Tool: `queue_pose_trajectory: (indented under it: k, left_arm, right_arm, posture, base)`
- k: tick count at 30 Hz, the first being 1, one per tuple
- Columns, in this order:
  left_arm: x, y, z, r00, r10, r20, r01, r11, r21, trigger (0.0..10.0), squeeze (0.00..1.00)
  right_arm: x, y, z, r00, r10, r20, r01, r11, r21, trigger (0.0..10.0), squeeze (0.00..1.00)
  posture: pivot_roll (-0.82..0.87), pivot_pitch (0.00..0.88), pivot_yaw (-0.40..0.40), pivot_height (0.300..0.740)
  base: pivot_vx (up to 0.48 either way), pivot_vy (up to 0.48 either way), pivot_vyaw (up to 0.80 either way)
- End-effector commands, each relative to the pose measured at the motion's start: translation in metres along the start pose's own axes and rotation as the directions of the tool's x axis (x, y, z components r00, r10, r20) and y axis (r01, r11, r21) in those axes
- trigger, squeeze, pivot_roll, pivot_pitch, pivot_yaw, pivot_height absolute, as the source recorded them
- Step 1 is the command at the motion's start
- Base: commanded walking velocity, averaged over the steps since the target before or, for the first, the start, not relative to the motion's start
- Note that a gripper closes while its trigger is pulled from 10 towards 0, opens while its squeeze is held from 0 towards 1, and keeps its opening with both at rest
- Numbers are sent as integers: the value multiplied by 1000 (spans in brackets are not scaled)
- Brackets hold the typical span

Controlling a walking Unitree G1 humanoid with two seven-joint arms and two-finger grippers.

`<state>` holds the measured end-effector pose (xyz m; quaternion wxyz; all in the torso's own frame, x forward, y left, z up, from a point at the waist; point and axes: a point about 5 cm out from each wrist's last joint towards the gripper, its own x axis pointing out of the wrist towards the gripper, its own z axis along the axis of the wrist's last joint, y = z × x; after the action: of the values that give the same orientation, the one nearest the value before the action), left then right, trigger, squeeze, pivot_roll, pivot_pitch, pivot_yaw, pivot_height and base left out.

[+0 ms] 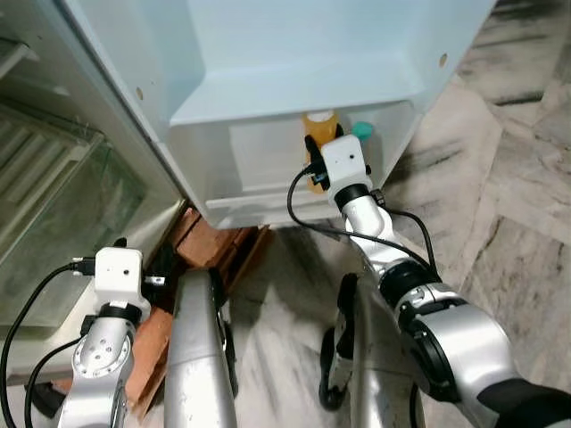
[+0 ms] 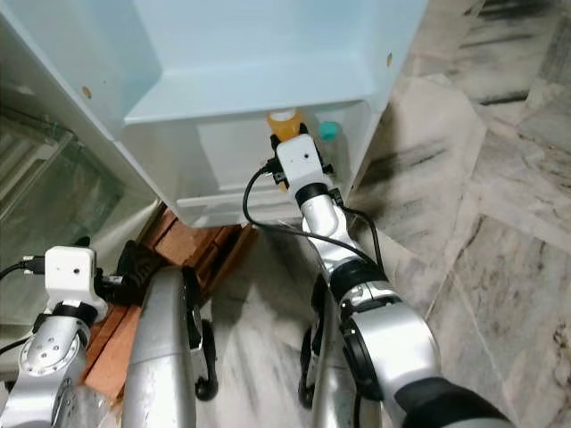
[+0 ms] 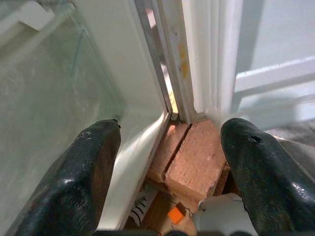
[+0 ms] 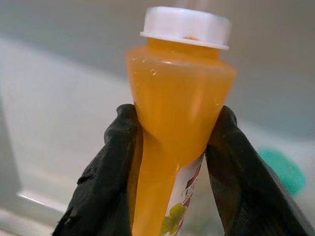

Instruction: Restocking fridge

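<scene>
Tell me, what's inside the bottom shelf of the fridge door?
An orange juice bottle held by the right tool, and a teal cap beside it. The shelf wall hides whatever lies lower.

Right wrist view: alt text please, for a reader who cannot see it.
The right gripper is shut on an orange juice bottle with a white cap, held upright. Behind it lie pale fridge door walls and a blurred teal cap.
</scene>
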<state>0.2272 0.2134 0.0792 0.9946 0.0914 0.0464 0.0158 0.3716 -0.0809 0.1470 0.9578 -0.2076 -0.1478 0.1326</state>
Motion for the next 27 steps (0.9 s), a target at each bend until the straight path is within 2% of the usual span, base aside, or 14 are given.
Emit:
queue_pose_trajectory:
  k: [1,3,6,8,11,12,13,21,22,23,27]
  left_arm:
    - [-5,0,-3,1000,-9,-24,9,1000,14,10000,0]
    - [-8,0,-3,1000,-9,-27,9,1000,14,10000,0]
    - [-12,0,-4,999,-12,-34,12,1000,13,10000,0]
    - [-14,1,-4,999,-12,-38,12,1000,13,10000,0]
    - [-15,1,-5,999,-13,-45,14,1000,13,10000,0]
    - [-16,1,-5,999,-15,-47,16,1000,14,10000,0]
    - [-17,1,-5,999,-20,-51,21,1000,17,10000,0]
    - [-16,0,-6,997,-31,-64,33,999,17,10000,0]
    - [-15,0,-6,997,-33,-66,35,999,17,10000,0]
    - [-14,-1,-6,997,-35,-67,36,999,17,10000,0]
    - [-11,-1,-6,997,-36,-69,38,999,17,10000,0]
  right_arm:
    - [0,7,6,998,28,52,-26,999,-47,10000,0]
    - [0,12,7,996,66,64,-61,994,-86,10000,0]
    - [-3,13,-3,996,84,-6,-84,992,-98,10000,0]
    - [-8,10,-19,990,66,-123,-75,995,-64,10000,0]
    - [-12,7,-31,975,49,-218,-57,998,-32,10000,0]
    - [-14,6,-36,965,43,-258,-49,999,-19,10000,0]
    - [-19,3,-45,945,26,-325,-18,999,29,10000,0]
    - [-25,0,-57,904,6,-427,60,988,141,10000,0]
    - [-25,-1,-57,902,9,-432,69,984,164,10000,63]
    - [-24,-1,-56,905,8,-425,71,983,169,10000,1000]
    - [-21,-2,-52,913,6,-408,74,981,180,10000,1000]
  posture:
    - [251,323,20,529]
    - [255,332,22,529]
    - [259,341,23,529]
    - [267,354,26,529]
    - [269,357,28,529]
    - [270,360,29,529]
    - [272,361,31,529]
    - [271,362,35,529]
    - [269,359,35,529]
    - [268,357,35,529]
    - [266,350,34,529]
  base:
    - [0,0,0]
    - [0,0,0]
    - [0,0,0]
    - [0,0,0]
    - [0,0,0]
    - [0,0,0]
    - [0,0,0]
    - [0,0,0]
    - [0,0,0]
    - [0,0,0]
    - [0,0,0]
